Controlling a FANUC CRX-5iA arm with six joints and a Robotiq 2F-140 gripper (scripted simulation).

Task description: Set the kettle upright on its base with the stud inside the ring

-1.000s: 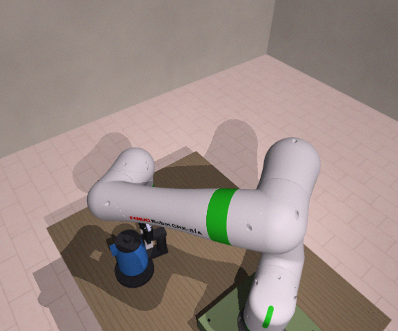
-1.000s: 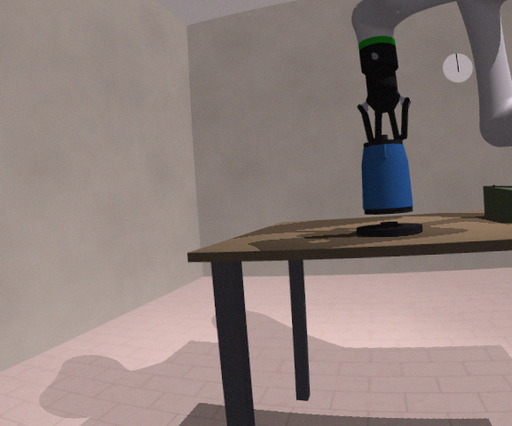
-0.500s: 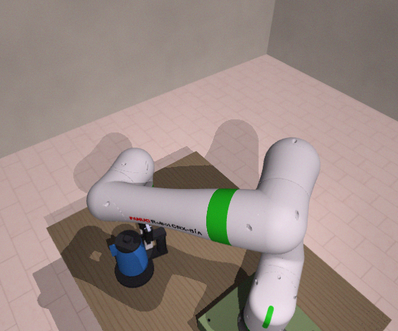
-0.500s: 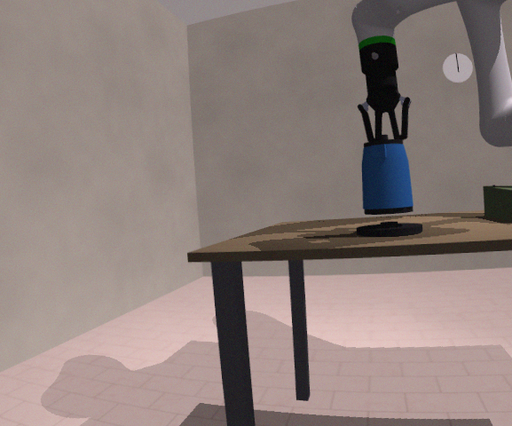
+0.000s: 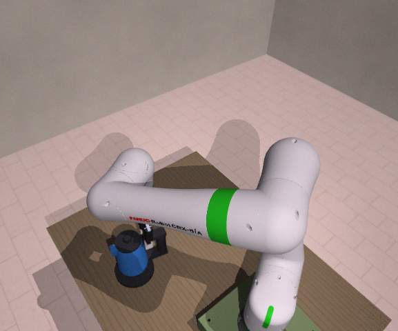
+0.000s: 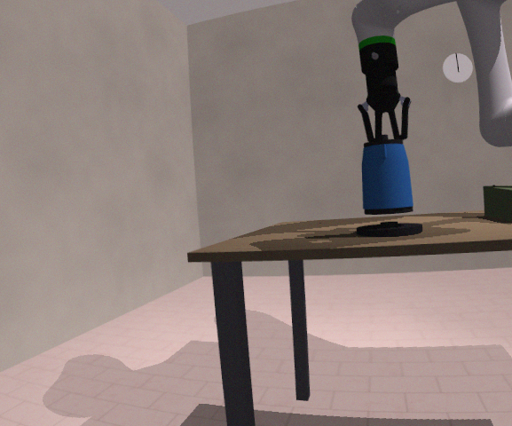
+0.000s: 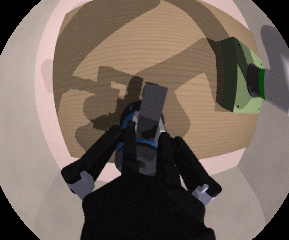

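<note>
The blue kettle (image 6: 386,177) with a black lid and handle hangs upright from my gripper (image 6: 383,136), which is shut on its handle. Its underside floats a little above the black round base (image 6: 389,228) on the wooden table, roughly over it. A low stud stands up at the base's middle. In the top view the kettle (image 5: 131,254) shows over the base (image 5: 134,278), with its spout to the left; the arm hides most of the gripper. In the wrist view the fingers close on the kettle's handle, and the base is hidden beneath.
The green robot pedestal (image 6: 510,202) stands on the table to the right of the base. The table's left edge (image 6: 192,254) is some way from the base. The white arm link (image 5: 199,214) spans above the table.
</note>
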